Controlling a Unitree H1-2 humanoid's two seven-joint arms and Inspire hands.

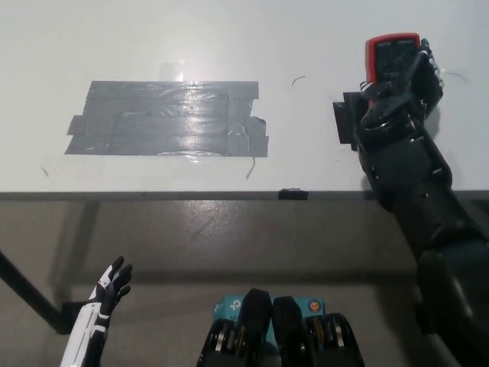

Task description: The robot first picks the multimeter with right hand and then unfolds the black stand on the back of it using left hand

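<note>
The multimeter [391,53], red-cased with a dark face, lies at the far right of the white table [306,30]. My black right hand [403,86] covers its lower half. Fingers [429,67] are at its right edge and the thumb is at its left edge, and the hand has only begun to close on it. The stand on its back is hidden. My white left hand [109,289] hangs at the lower left, below the table's front edge, open with fingers apart and holding nothing.
A large patch of grey tape [168,118] covers the table's middle left. A piece of black tape [345,122] lies just left of my right wrist. A small black clip [293,193] sits on the front edge. A dark table leg [30,300] slants at lower left.
</note>
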